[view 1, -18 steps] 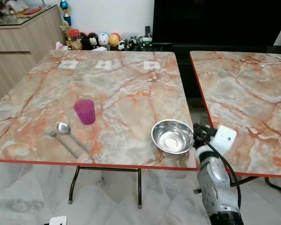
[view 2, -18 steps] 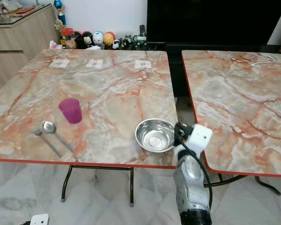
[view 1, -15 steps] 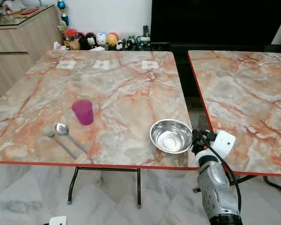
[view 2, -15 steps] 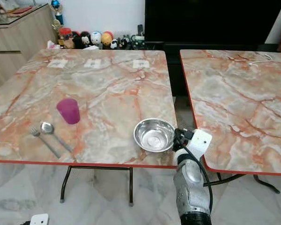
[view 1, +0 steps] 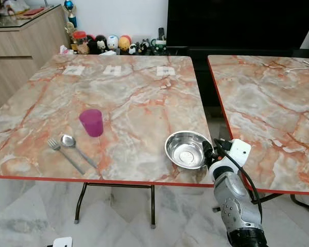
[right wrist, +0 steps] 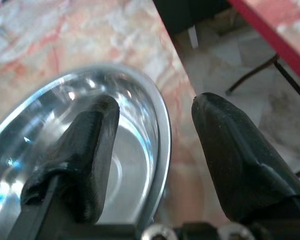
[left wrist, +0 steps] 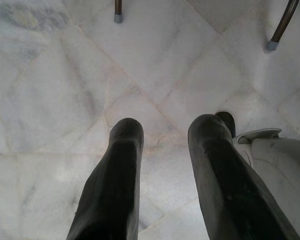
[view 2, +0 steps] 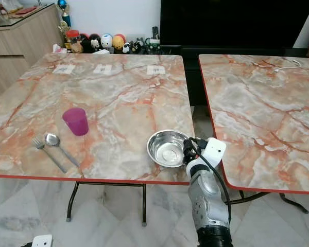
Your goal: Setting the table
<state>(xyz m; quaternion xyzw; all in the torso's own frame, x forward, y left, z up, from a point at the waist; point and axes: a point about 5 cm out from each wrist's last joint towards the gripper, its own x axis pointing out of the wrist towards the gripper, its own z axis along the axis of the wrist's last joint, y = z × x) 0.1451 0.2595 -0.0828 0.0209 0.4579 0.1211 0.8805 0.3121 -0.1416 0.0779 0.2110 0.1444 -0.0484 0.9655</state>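
The right gripper (right wrist: 155, 145) is spread wide astride the bowl's (view 1: 186, 149) rim, one finger (right wrist: 82, 150) inside.

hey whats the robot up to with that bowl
The right gripper is at the steel bowl near the front right corner of the left table. Its open fingers straddle the rim, one inside the bowl, one outside; they have not closed on it. A purple cup, a fork and a spoon lie further left. The left gripper hangs idle over the floor.
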